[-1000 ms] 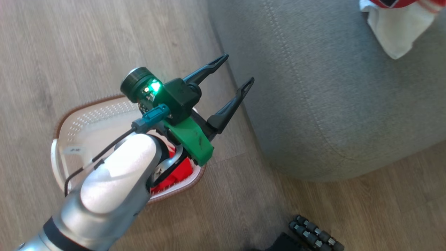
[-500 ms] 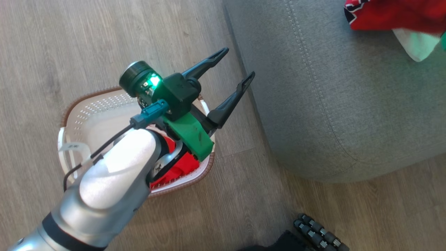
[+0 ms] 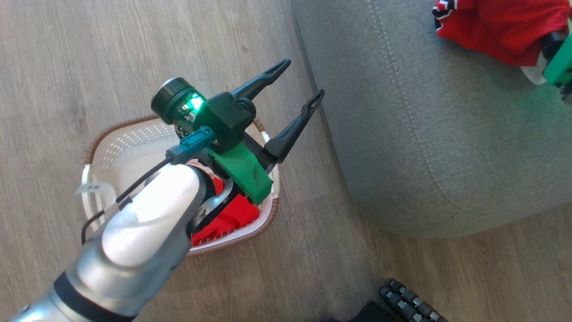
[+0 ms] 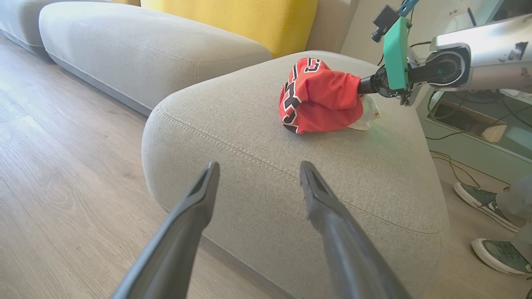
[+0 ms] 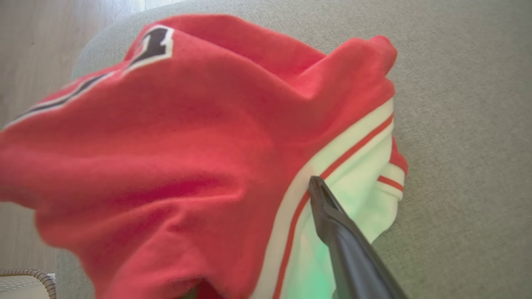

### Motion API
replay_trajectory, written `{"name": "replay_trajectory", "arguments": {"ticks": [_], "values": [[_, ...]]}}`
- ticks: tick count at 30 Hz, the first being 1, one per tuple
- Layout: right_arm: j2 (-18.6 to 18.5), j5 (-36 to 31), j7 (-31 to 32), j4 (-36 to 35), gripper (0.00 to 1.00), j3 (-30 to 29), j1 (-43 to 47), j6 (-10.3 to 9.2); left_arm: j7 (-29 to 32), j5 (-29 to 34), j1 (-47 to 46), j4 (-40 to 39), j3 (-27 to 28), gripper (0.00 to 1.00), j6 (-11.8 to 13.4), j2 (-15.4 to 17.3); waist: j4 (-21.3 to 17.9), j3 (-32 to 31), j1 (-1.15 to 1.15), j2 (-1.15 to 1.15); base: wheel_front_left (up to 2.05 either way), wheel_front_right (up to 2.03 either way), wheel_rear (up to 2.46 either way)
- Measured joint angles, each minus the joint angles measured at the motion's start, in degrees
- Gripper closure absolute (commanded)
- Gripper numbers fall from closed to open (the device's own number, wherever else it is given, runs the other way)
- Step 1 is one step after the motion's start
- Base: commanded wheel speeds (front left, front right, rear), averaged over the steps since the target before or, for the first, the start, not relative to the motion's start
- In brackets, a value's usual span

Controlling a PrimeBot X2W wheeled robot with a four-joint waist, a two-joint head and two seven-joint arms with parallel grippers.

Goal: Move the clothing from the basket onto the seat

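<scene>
The white perforated basket [image 3: 129,141] with a brown rim stands on the floor left of the seat, with red clothing [image 3: 232,219] bunched in its near corner. My left gripper [image 3: 298,81] hovers open and empty above the basket's right end, pointing at the grey seat [image 3: 424,134]. A red jersey [image 4: 320,99] with black and white numbers lies crumpled on the seat [image 4: 257,124]. My right gripper [image 5: 266,182] is pushed into that jersey [image 5: 187,137]. One finger [image 5: 336,224] stands wide of centre on the white trim, and red cloth covers the other.
Wood floor surrounds the basket. A second grey cushion [image 4: 145,45] and a yellow cushion [image 4: 232,20] lie behind the seat. A person's shoes [image 4: 482,201] stand on the floor at the seat's right side. Dark ribbed parts [image 3: 409,304] of my base show at the bottom.
The head camera view has shifted slightly. The red jersey has come down onto the seat with my right gripper, whose jaws have spread. My left gripper stays open over the basket.
</scene>
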Motion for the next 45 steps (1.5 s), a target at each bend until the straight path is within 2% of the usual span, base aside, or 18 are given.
{"name": "replay_trajectory", "arguments": {"ticks": [4,9,16,23,28,35,40,45], "values": [[-0.31,1.12,1.07,-0.49,0.00,2.01,0.02,0.00,-0.44,-0.41,0.10,0.56,-0.20,0.00,0.25,-0.01,-0.38,-1.13,0.00,0.00,0.00,0.00,0.00],[-2.10,4.26,3.49,-4.57,0.00,5.98,0.37,0.00,-1.01,-0.98,0.34,1.22,-0.47,0.00,0.52,-0.09,-0.71,-2.99,0.00,0.00,0.00,0.00,0.00],[-7.09,10.29,11.33,-12.09,0.00,12.23,5.93,0.01,-2.38,-1.59,2.93,2.29,-0.53,0.00,1.21,-0.11,-1.60,-6.48,0.00,0.00,0.00,0.00,0.00],[-11.32,13.33,12.49,-19.54,0.00,14.75,6.84,0.00,-3.98,-3.35,4.79,2.83,-0.24,0.00,2.22,-0.14,-2.42,-10.70,0.00,0.00,0.00,0.00,0.00],[-14.63,13.61,8.57,-25.21,0.00,15.13,8.86,0.00,-5.57,-4.75,7.48,3.19,0.25,0.00,3.31,-0.16,-2.12,-14.36,0.00,0.00,0.00,0.00,0.00],[-16.77,11.62,-0.20,-31.38,0.00,12.44,11.96,0.00,-7.22,-6.01,9.38,3.53,2.02,0.00,4.80,0.01,0.42,-17.79,0.00,0.00,0.00,0.00,0.00],[-16.73,9.10,-6.05,-35.09,0.00,7.54,17.51,0.00,-8.11,-7.03,11.95,3.76,3.26,0.00,6.27,0.29,2.91,-20.11,0.00,0.00,0.00,0.00,0.00],[-15.67,5.50,-8.18,-38.10,0.00,1.27,23.76,0.00,-9.09,-7.90,14.19,3.60,4.69,0.00,7.37,1.49,5.40,-22.26,0.00,0.00,0.00,0.00,0.00]]}}
